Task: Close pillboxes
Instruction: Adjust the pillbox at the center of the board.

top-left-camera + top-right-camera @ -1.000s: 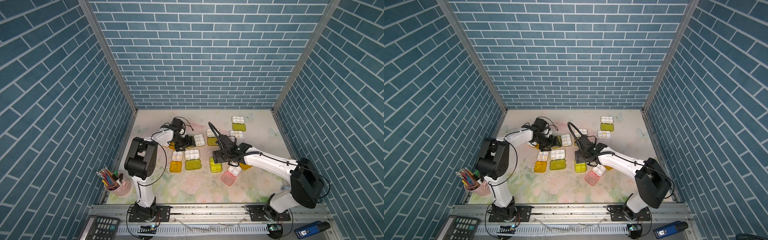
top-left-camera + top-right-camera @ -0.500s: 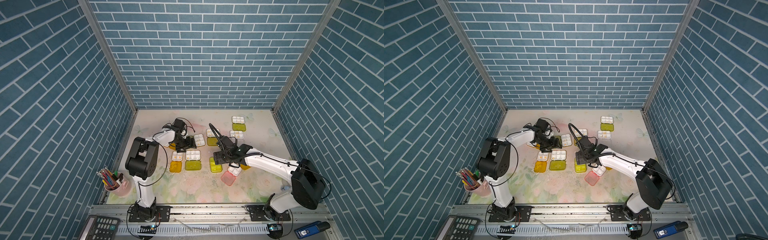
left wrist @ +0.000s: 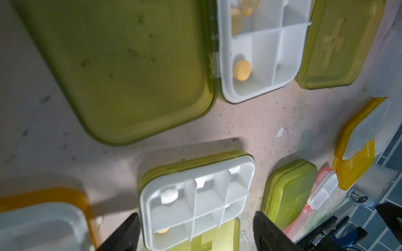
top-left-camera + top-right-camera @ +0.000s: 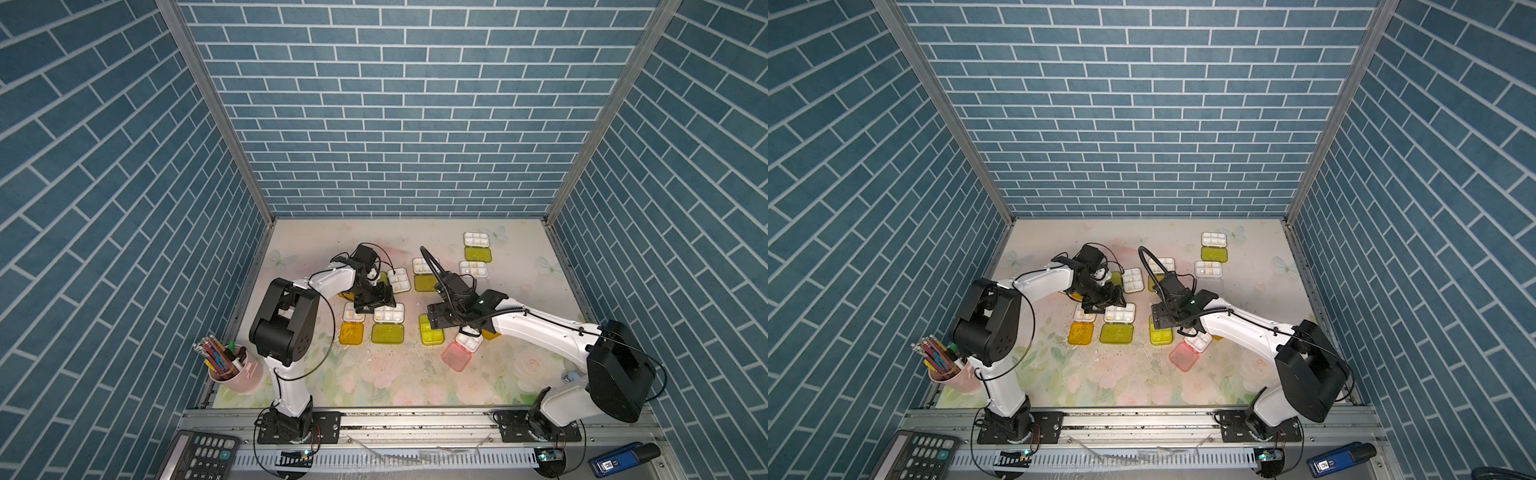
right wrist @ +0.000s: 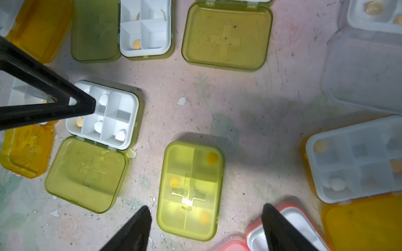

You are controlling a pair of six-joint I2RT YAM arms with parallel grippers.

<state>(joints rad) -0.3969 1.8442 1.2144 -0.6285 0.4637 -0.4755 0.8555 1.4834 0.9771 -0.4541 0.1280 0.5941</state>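
On the floral tabletop (image 4: 374,386) the left end effector (image 3: 195,214) hangs released over an open lime pillbox (image 3: 195,195), 1 finger on each side of its white tray. I cannot tell whether they touch the tray. That tray holds white pills and 1 orange pill, and its lid lies flat on the side nearer the robot's bases.

The right end effector (image 5: 205,207) is also released. Its 2 fingers (image 5: 134,230) are spread wider than the closed lime pillbox (image 5: 191,191) below them and stand clear of its sides. Orange pills show through that shut lid, which bears a raised cross. In both top views this box sits just beside the open lime pillbox's lid, toward the right arm.

Next to it, nearer the bases, a pink pillbox (image 4: 456,357) lies open, its tray toward the right arm. An orange-lidded pillbox (image 4: 351,333) lies open on the open lime one's other side, the 2 trays side by side.

Beyond the left end effector a sideways lime pillbox (image 4: 399,279) is open, with orange pills in its tray. A middle lime pillbox (image 4: 424,283) lies open behind the right wrist. Near it a clear pillbox (image 5: 365,71) lies open, its lid flat. The far lime pillbox (image 4: 478,254), nearest the back wall, is open too. A second orange pillbox (image 5: 356,158) lies open, partly beneath the right arm.
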